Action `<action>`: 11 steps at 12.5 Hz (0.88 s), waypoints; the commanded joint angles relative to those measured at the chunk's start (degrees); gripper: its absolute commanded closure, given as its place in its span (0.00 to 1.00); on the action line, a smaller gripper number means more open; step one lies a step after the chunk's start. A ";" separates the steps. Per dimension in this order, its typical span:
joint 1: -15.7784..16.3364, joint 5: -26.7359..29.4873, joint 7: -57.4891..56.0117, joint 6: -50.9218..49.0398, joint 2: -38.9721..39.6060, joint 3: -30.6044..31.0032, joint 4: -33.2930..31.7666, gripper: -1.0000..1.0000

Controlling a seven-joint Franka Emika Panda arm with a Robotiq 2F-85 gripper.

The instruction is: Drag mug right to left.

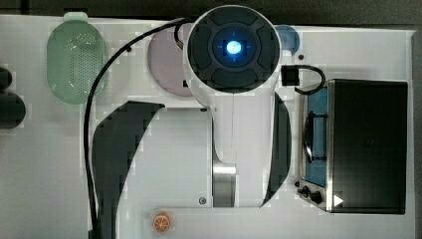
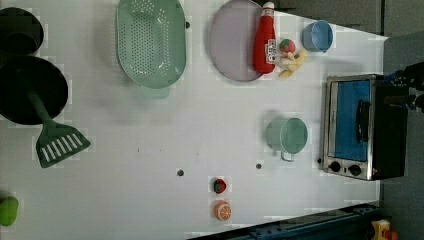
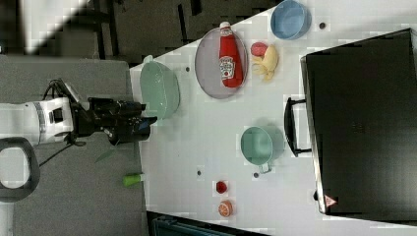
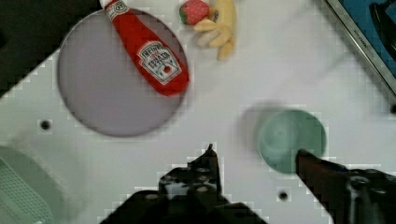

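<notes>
We see the small teal-green round mug standing upright on the white table, mouth open toward the camera, in the right centre of the left view, just beside the silver toaster oven with the blue window but not touching it. Being round, it has no long axis of its own; its small handle sticks out toward the bottom of the left view, and likewise toward the bottom of the right view, where the mug sits at the centre, near the oven's black door handle. In the wrist view the mug lies in the lower right, ahead of the black gripper, whose jaws stand well apart with nothing between them; one fingertip overlaps the mug's rim in the picture, though we cannot tell whether it touches. The red ketchup bottle lies across the pale lilac round plate in the upper middle of the left view, well apart from the mug.
</notes>
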 commanded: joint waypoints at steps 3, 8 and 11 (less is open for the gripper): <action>-5.99 2.05 6.36 -7.59 -14.86 1.09 -9.86 0.00; -5.99 2.05 -0.96 -2.22 -11.87 1.05 -16.97 0.00; -6.01 2.04 -8.90 6.98 -8.39 1.06 -23.60 0.00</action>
